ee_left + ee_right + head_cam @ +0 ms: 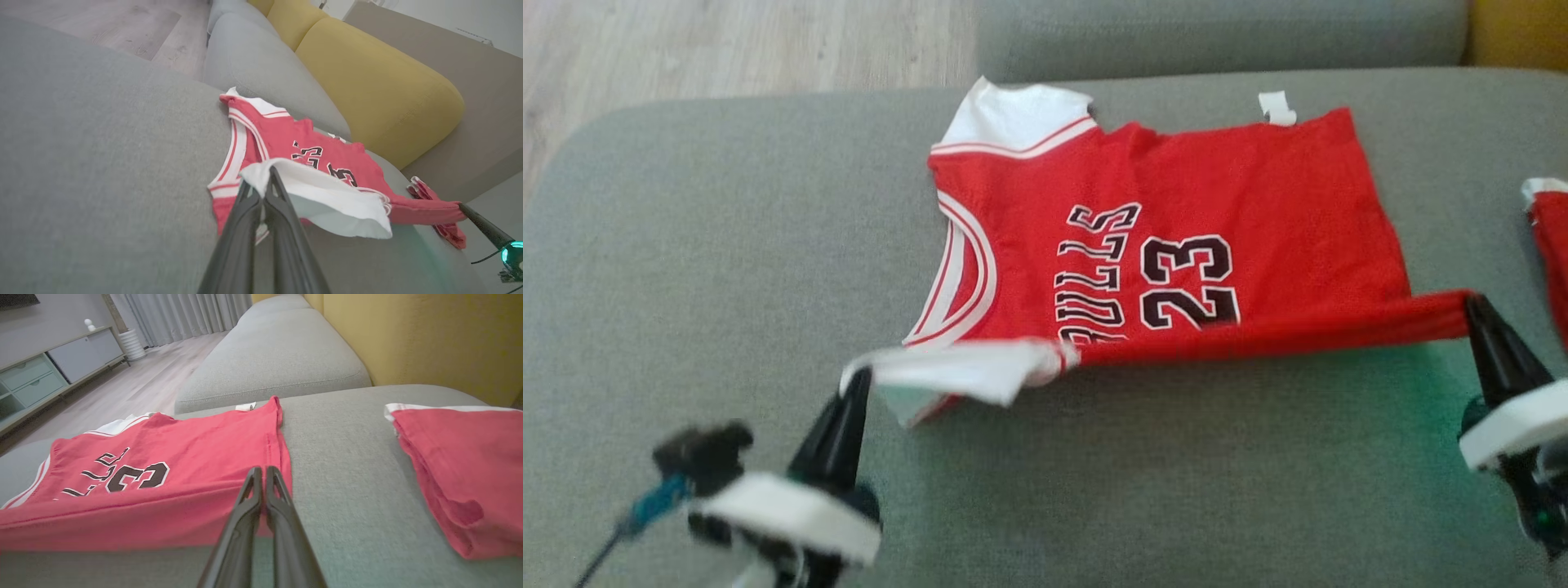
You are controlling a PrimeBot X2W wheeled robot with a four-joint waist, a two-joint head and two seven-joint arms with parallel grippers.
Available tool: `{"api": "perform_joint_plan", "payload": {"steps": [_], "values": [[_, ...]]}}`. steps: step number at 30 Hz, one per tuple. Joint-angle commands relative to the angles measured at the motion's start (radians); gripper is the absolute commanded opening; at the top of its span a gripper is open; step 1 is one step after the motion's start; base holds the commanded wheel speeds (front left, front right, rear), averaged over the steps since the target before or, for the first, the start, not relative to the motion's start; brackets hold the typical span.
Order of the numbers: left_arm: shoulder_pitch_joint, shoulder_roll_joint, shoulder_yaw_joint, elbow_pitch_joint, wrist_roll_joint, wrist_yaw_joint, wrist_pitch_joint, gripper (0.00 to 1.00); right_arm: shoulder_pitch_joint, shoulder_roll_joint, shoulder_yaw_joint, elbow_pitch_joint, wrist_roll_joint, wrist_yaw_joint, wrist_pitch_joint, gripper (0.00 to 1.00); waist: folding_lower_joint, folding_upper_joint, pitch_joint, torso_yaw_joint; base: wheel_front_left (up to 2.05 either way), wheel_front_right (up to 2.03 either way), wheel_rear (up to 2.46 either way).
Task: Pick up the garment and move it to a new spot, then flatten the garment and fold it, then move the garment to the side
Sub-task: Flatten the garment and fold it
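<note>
- A red jersey [1225,180] numbered 23 is spread on a grey sofa cushion [686,245], its far part lying flat and its near edge lifted off the cushion.
- The left tool [859,377] is clamped shut on the white shoulder trim [964,367]. The right tool [1474,304] is clamped shut on the red hem corner [1437,314]. The near edge is stretched taut between the 2.
- The white trim seems to be pinched only at its very edge, so it could be pulled free if the arms are drawn further apart.
- If 1 side is carried faster than the other, the fold line could be skewed and the layers left uneven.
- A loose white flap [339,212] hangs beside the left tool and could be trapped as a crease when the edge is laid down.
- Another red garment [1550,245] lies near the right tool and could be snagged or dragged if that arm is swung outward.
- The far part is held down by its own weight alone, so the whole jersey could be slid across the cushion, rather than folded, if the edge is pulled instead of carried over.
</note>
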Motion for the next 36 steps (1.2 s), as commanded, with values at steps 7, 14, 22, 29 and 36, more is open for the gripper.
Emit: {"api": "perform_joint_plan", "payload": {"steps": [7,14,22,29,36], "values": [[-0.312,-0.045,0.027,0.147,0.063,-0.087,0.043,0.00,-0.139,0.012,-0.032,-0.003,-0.092,-0.001,0.044,0.00,-0.0001,-0.0001,0.116,0.017,0.00,0.00,0.00],[-0.523,-0.097,-0.014,0.349,0.135,-0.189,0.054,0.00,-0.271,0.030,-0.031,0.061,-0.154,-0.001,0.039,0.00,-0.0001,-0.0001,0.199,0.008,0.00,0.00,0.00],[-0.572,-0.172,-0.011,0.504,0.130,-0.242,-0.036,1.00,-0.317,0.056,-0.004,0.119,-0.143,-0.001,-0.005,1.00,-0.0001,-0.0001,0.220,0.006,0.00,0.00,0.00],[-0.428,-0.199,0.054,0.505,0.198,-0.163,-0.070,1.00,-0.256,0.066,-0.021,0.121,-0.105,-0.001,-0.065,1.00,-0.0001,-0.0001,0.171,0.014,0.00,0.00,0.00],[-0.247,-0.250,0.092,0.467,0.258,-0.134,-0.071,1.00,-0.186,0.080,-0.041,0.106,-0.088,-0.001,-0.083,1.00,-0.0001,-0.0001,0.135,0.013,0.00,0.00,0.00]]}}
